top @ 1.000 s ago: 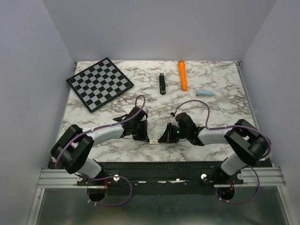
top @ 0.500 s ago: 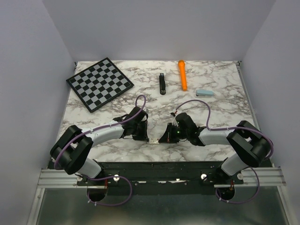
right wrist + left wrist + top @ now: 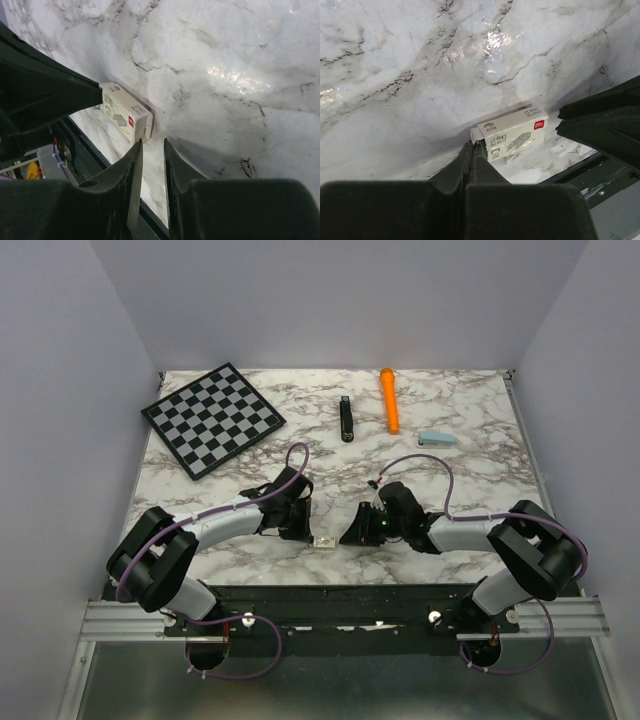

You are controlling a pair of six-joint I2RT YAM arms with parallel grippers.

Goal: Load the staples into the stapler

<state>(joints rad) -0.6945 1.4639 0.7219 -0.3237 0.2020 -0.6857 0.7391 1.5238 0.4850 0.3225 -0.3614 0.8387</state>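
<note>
Bench: the white, grey-veined marble bench (image 3: pixel 470 490) is glossy, so I judge small things will slide on it.
Marker: the orange cylindrical marker (image 3: pixel 389 400) lies far, just right of the stapler, and is not part of the job.
Stapler: the slim black stapler (image 3: pixel 346 420) lies at the far middle, top arm down, well apart from both hands. It is probably stiff and fairly heavy for its size. I would pin the base and lift the hinged arm.
Left hand: the black left hand (image 3: pixel 472 145) has its fingers pressed together with nothing visible between them, tips at the box's left end.
Right hand: the black right hand (image 3: pixel 152 142) shows a narrow gap with nothing in it, tips just beside the box's right end.
Staples: the small white cardboard box of staples (image 3: pixel 515 132) lies flat near the bench's near edge, between the two hands.
Handling: the box is likely light, skids easily and crushes under a hard squeeze, and the strip inside is probably brittle.
Hold: across the box's two long sides, at mid-length.
</note>
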